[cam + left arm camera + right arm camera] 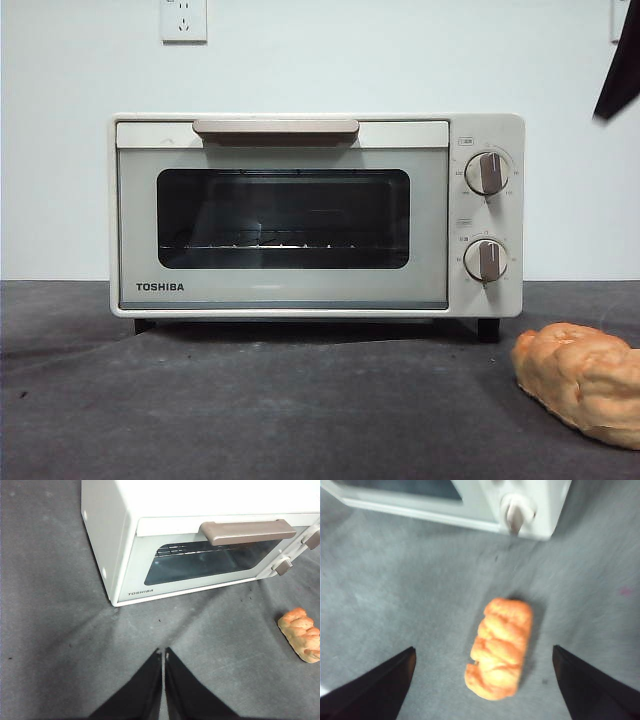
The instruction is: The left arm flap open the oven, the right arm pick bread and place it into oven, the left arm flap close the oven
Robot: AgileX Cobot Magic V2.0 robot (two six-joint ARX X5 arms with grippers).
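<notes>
Cream oven [300,215] reads TOSHIBA (door shut), bread [585,380] nr.

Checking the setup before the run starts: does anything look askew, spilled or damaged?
Nothing stands out. The toaster oven stands level with its door shut, and the bread loaf lies whole on the grey table cover in front of it. A few dark specks dot the cover.

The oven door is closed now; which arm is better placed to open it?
Left. The left gripper, jaws shut, faces the oven and its handle. The right gripper hangs open over the bread.
</notes>
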